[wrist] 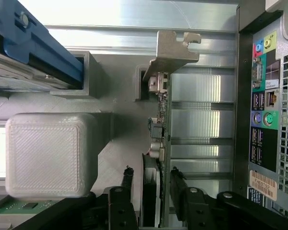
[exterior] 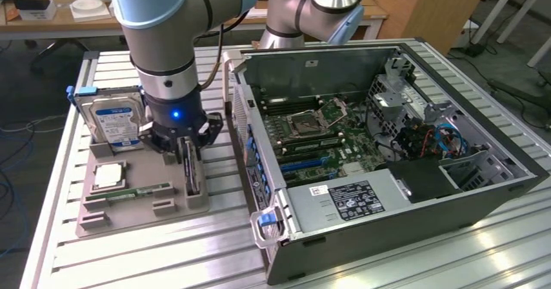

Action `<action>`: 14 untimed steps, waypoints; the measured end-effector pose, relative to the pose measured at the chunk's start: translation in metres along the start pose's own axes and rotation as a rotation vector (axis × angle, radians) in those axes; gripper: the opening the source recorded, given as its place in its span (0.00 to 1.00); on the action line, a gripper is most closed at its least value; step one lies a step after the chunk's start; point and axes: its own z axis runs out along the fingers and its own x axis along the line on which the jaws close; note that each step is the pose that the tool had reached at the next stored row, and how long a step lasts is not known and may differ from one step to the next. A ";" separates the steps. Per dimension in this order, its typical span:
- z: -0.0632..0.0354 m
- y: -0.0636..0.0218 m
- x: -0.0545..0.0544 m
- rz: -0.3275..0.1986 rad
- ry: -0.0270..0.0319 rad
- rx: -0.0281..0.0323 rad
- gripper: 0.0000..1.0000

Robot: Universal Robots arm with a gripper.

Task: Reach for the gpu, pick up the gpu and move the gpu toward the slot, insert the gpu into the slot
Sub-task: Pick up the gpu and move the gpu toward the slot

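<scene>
The gpu [exterior: 191, 176] stood on edge in the grey holder tray [exterior: 155, 173], with the end effector [exterior: 190, 159] straddling it, fingers released and set one on either side. A blue-labelled hard drive [exterior: 116, 121] stood upright close by on the same tray, and a memory stick [exterior: 129, 192] lay near. The open computer case [exterior: 388, 173] sat just beside the tray on the tabletop [exterior: 155, 257].

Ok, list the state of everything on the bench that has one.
gpu: standing on edge in the tray, not gripped.
hand: open, straddling the gpu.
computer case: lying down, side open, interior exposed.
hard drive: upright in the tray.
memory stick: standing on its long edge in the tray.
</scene>
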 end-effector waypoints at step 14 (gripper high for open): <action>0.0001 0.0000 -0.002 0.000 0.0008 0.0000 0.33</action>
